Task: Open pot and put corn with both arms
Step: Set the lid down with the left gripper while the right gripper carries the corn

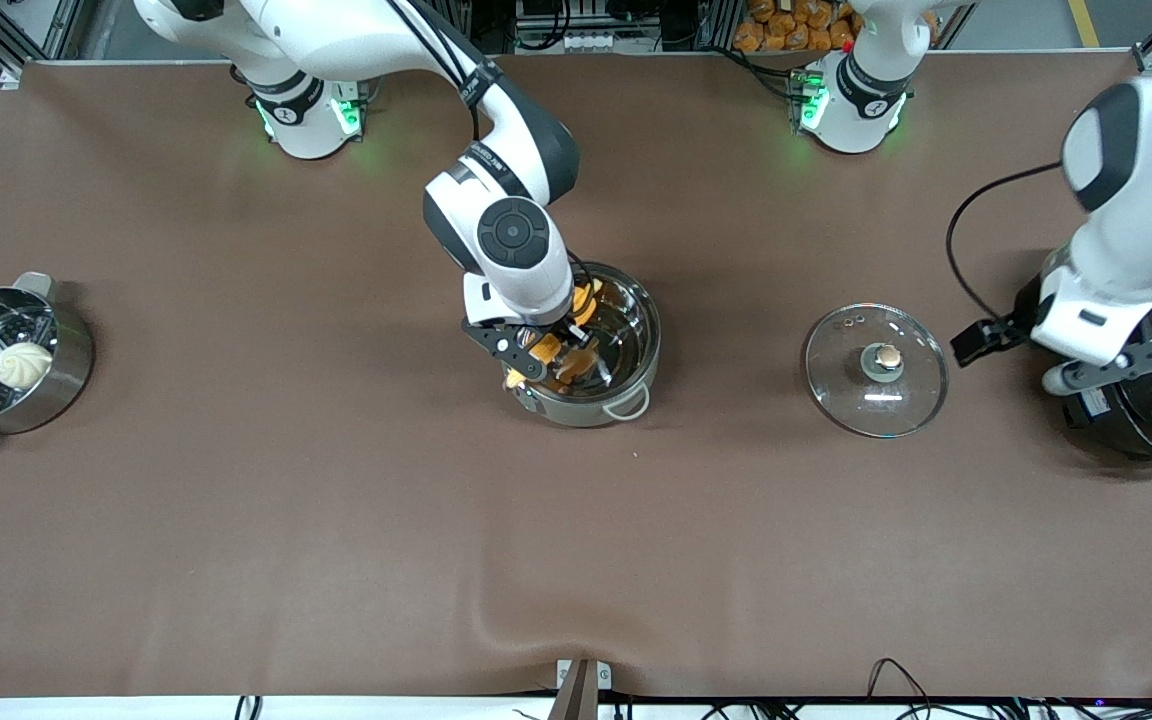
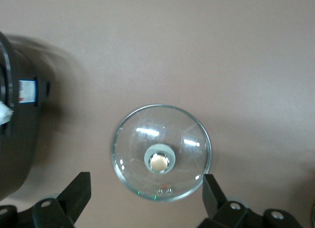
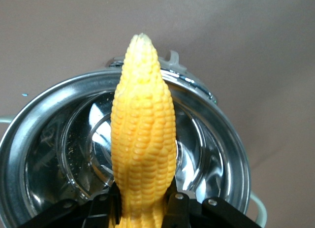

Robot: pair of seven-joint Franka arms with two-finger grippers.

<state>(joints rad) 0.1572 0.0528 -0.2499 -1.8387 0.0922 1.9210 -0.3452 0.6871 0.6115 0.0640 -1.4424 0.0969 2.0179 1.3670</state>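
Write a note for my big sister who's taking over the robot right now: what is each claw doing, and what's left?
Right gripper: shut on the corn, over the open pot.
Left gripper: open, holding nothing, above the lid.
Done: the lid is off and lies on the table beside the pot, toward the left arm's end.
Left: lower the corn into the pot and let go.

Bright, even overhead light on the brown surface (image 1: 336, 520); soft shadows hug the pot (image 1: 604, 345). Glare streaks the glass lid (image 2: 161, 152), and the corn (image 3: 143, 139) is sharp up close.
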